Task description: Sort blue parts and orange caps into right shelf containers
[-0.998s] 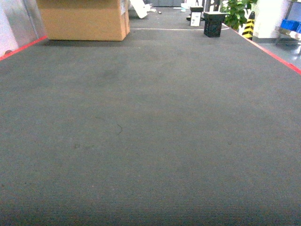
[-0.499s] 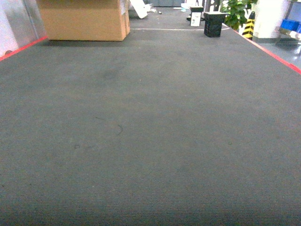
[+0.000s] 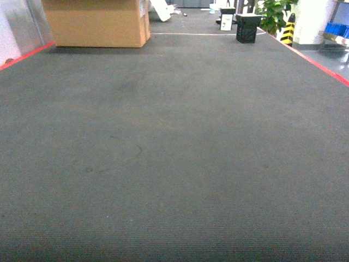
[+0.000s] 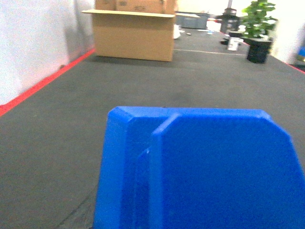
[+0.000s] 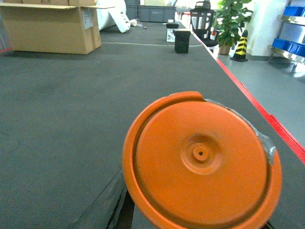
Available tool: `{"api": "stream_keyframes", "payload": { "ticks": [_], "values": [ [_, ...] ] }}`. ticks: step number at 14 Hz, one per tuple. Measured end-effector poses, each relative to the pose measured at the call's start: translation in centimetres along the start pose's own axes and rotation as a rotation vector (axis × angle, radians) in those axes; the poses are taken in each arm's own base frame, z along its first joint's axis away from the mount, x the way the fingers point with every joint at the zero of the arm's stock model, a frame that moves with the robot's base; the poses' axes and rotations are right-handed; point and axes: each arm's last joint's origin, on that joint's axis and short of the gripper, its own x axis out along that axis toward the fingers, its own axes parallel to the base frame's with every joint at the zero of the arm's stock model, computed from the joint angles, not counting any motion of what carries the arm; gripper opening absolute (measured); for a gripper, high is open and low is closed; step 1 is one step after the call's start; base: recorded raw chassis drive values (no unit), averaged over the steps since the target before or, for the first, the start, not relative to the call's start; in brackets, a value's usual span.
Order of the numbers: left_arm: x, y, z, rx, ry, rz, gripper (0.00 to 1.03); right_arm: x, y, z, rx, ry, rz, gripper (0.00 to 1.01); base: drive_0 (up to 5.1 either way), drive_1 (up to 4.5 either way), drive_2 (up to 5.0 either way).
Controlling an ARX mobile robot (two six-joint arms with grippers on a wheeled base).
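A blue part [image 4: 205,167] fills the lower half of the left wrist view, held close to the camera above the dark carpet. It hides the left gripper's jaws. In the right wrist view an orange cap [image 5: 200,160] shows its flat side just in front of the camera, with one dark finger [image 5: 102,210] showing under its left edge. Neither gripper shows in the head view. Far off on the right stands the steel shelf [image 5: 288,53] with blue containers [image 5: 291,44]; the containers [image 3: 338,27] also peek in at the head view's right edge.
Dark carpet [image 3: 174,142] stretches ahead, edged by red floor tape [image 3: 322,63] on the right. At the far end are a cardboard box [image 3: 98,22], a black bin [image 3: 246,28], a potted plant [image 3: 275,13] and a yellow-black cone [image 3: 287,30].
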Motion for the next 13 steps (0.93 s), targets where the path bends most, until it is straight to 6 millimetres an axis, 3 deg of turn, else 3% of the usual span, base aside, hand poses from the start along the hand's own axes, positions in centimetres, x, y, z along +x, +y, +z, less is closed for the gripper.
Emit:
{"api": "stream_keyframes", "payload": {
  "ticks": [5, 6, 13],
  "values": [
    [-0.9, 0.0, -1.0, 0.001, 0.031, -0.001, 0.43, -0.7, -1.6, -0.9, 0.003, -0.014, -0.02, 0.44, 0.0, 0.0, 0.0],
    [-1.3, 0.0, -1.8, 0.001, 0.01, -0.006, 0.43, -0.8, -1.5, -0.8, 0.003, -0.022, 0.001, 0.44, 0.0, 0.0, 0.0],
    [-1.4, 0.0, -1.7, 0.002, 0.0, -0.004, 0.43, -2.2, -1.5, -1.3, 0.006, -0.005, 0.004, 0.44, 0.0, 0.0, 0.0]
  ]
}}
